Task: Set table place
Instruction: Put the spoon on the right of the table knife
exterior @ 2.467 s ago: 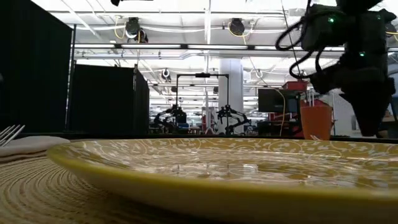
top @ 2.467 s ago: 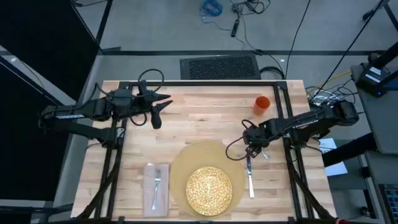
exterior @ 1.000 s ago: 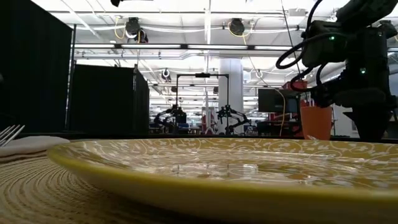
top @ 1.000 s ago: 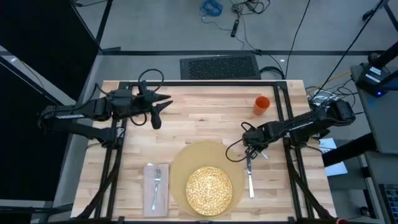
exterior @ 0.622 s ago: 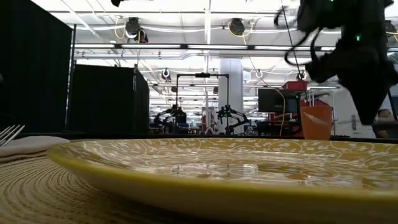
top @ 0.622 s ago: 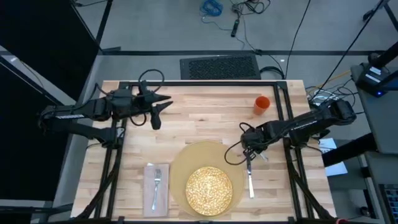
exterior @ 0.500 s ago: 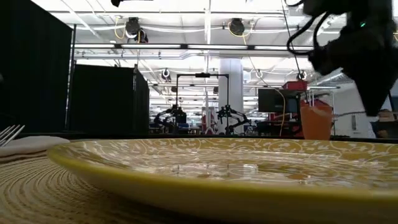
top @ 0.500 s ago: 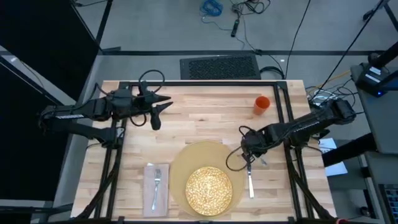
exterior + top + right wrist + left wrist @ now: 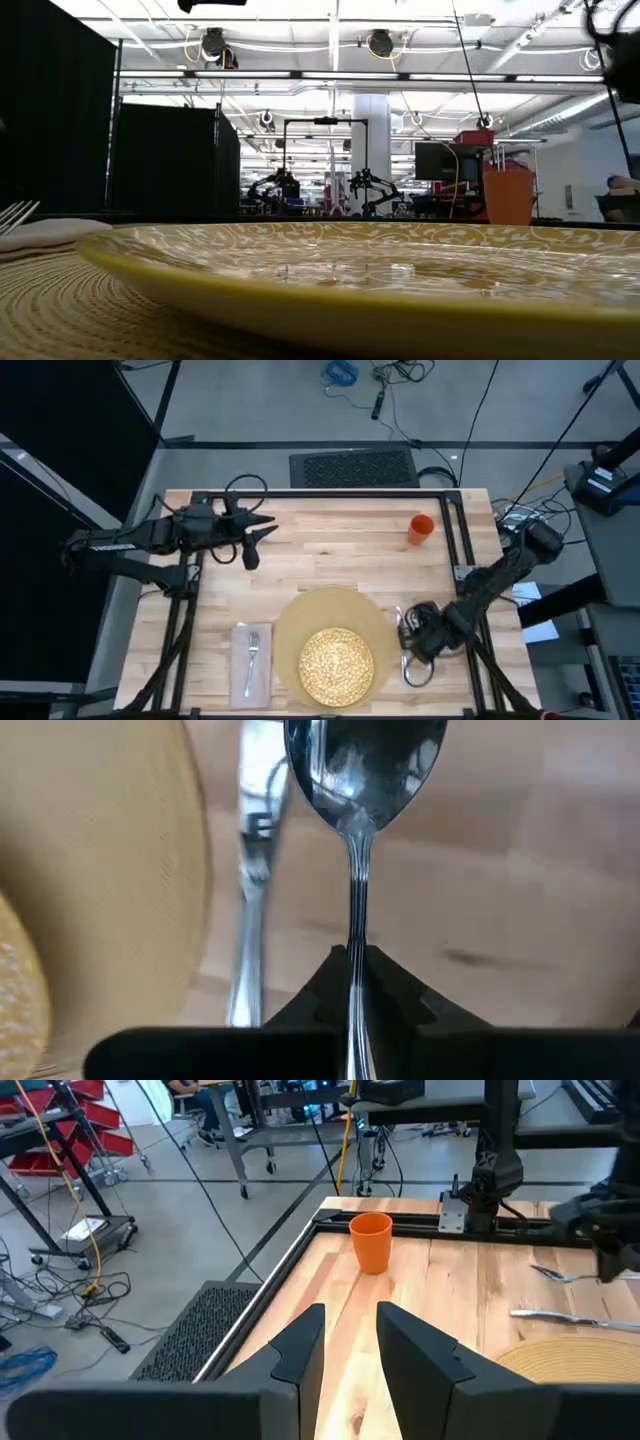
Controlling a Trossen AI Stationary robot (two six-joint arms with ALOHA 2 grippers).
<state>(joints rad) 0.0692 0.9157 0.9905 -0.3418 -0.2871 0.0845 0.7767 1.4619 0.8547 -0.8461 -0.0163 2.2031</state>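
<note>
since a moment ago the right pincer [image 9: 418, 637] has been swung from the middle of the table's [image 9: 330, 545] right half down toward the near right corner, and the spoon [image 9: 357, 840] has been carried with it. it is judged that the spoon is about to be laid beside the knife [image 9: 250, 890], which lies just past the placemat's [image 9: 300, 610] right rim. the right pincer is pressed together on the spoon's handle, with the bowl held out ahead over bare wood. the plate [image 9: 336, 663] rests on the placemat; the fork [image 9: 252, 651] lies on the napkin [image 9: 240, 670] near the near left corner. the cup [image 9: 421, 527] stands toward the far right corner. the left pincer [image 9: 256, 535] is held spread and empty over the far left part.
</note>
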